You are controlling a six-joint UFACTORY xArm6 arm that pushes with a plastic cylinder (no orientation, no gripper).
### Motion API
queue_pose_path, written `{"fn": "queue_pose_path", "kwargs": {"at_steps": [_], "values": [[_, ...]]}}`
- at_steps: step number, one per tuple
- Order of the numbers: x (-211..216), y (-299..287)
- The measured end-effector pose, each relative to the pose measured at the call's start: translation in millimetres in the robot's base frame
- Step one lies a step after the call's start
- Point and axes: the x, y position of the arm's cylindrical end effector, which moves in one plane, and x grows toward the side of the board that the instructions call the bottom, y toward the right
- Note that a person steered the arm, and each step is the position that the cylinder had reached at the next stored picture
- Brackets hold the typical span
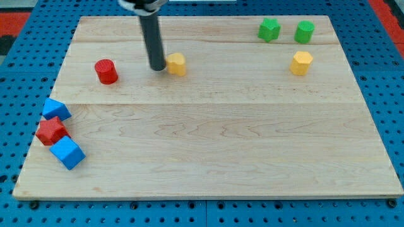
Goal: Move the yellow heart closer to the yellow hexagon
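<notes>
The yellow heart (177, 64) lies on the wooden board in the upper middle-left of the view. My tip (156, 67) stands right at the heart's left side, touching or nearly touching it. The yellow hexagon (302, 63) lies far to the view's right at about the same height, well apart from the heart.
A red cylinder (106, 71) lies left of my tip. A green star-like block (269, 29) and a green cylinder sit at the top right. Two blue blocks (56, 110) (67, 152) and a red star (50, 131) cluster at the board's left edge (38, 145).
</notes>
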Motion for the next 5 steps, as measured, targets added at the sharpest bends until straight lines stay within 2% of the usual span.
{"fn": "queue_pose_path", "kwargs": {"at_steps": [2,3,4,5], "values": [[-6.9,156.0],[11.0,90.9],[35.2,100.8],[22.1,165.8]]}}
